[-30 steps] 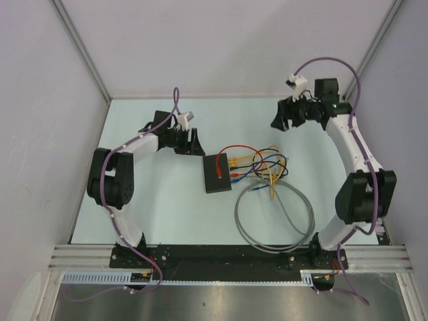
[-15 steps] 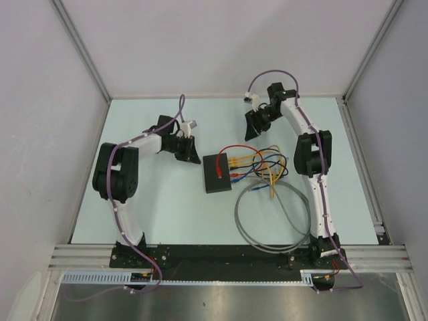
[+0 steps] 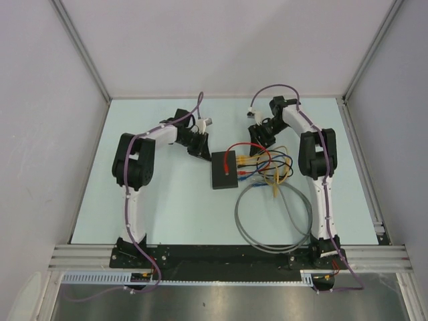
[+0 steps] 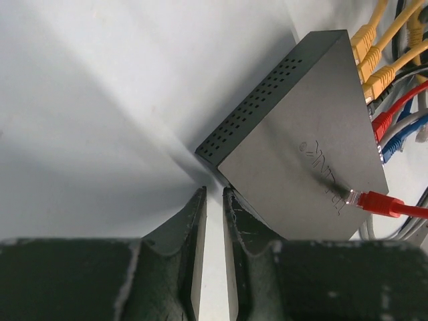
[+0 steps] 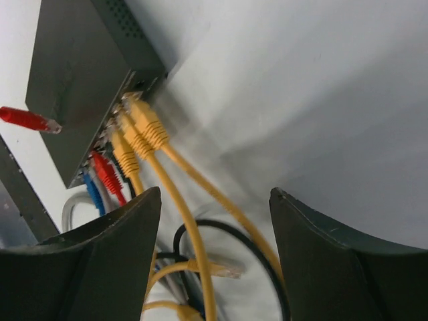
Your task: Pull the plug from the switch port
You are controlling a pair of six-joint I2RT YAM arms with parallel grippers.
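Both arms have swung in toward the switch [image 3: 223,170]. Left gripper [image 4: 214,200] fingers nearly clenched on nothing beside its corner; right gripper [image 5: 214,221] fingers released, straddling yellow plugs [image 5: 144,130].

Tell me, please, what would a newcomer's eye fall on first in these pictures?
Probably the flat matte-black switch box mid-table, with bright yellow, red and blue cables tangled at its right edge. A loose red plug lies on its top, and a grey cable loop sits nearer the arm bases.
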